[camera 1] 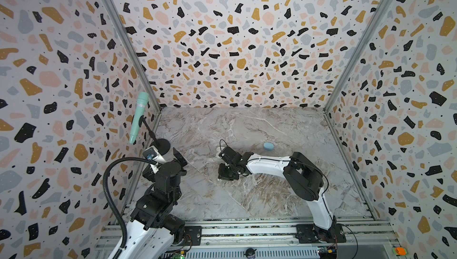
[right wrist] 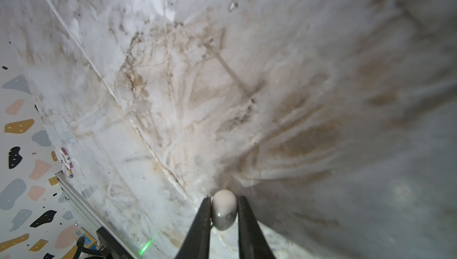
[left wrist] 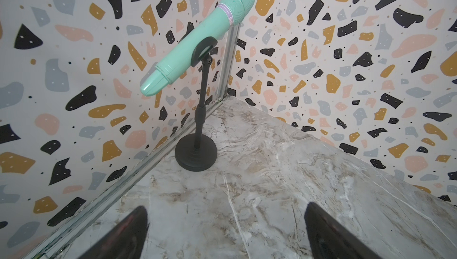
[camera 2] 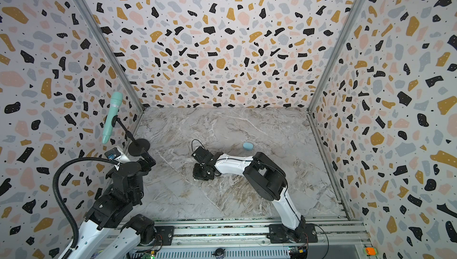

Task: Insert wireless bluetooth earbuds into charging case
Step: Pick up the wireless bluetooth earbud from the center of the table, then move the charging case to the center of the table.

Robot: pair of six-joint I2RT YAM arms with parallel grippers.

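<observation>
Right wrist: my right claw (right wrist: 224,199) pinches a white earbud (right wrist: 223,212) close over the counter (right wrist: 173,84), its edges well clear. A blue case (camera 1: 268,145) (camera 2: 247,145) lies apart toward the back wall (camera 1: 235,47). My left claw (left wrist: 225,207) gapes near the microphone stand (left wrist: 196,151), by the left wall (camera 1: 61,96).

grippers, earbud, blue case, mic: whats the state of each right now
left gripper: open, empty
right gripper: shut on the white earbud
white earbud: pinched between the right jaws
blue case: lying on the table, looks closed, untouched
microphone: clipped in its stand, tilted
stand: upright on the table
</observation>
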